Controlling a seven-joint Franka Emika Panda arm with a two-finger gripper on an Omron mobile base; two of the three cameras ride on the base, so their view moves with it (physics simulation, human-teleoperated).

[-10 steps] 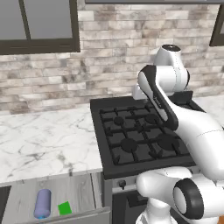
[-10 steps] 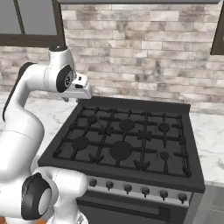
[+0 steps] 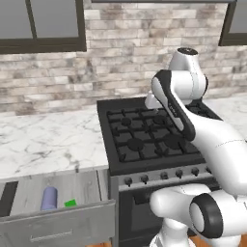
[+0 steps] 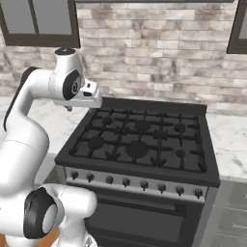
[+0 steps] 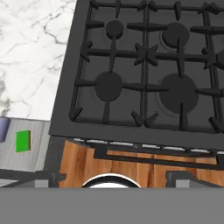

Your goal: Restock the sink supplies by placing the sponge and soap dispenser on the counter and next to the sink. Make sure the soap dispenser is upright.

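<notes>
The soap dispenser (image 3: 48, 198), a lavender-blue bottle, lies on its side in an open grey drawer (image 3: 82, 185) below the counter (image 3: 48, 140). The sponge (image 3: 70, 203), a small green block, rests just right of it in the same drawer. In the hand view the sponge (image 5: 23, 141) sits at the lower left, with a sliver of the soap dispenser (image 5: 2, 130) at the frame's edge. My gripper (image 4: 76, 106) hangs over the stove's left front part, high above the drawer, open and holding nothing. The sink is out of view.
A black gas stove (image 3: 149, 135) with raised grates stands right of the drawer, its knobs (image 4: 126, 182) along the front. White marble counter (image 4: 231, 140) continues on its far side. A brick wall (image 3: 125, 62) and dark window frames (image 3: 43, 46) back the scene.
The whole picture has shifted slightly, with the drawer now higher in the left base view, so the camera moved. The arm keeps nearly the same pose over the stove.
</notes>
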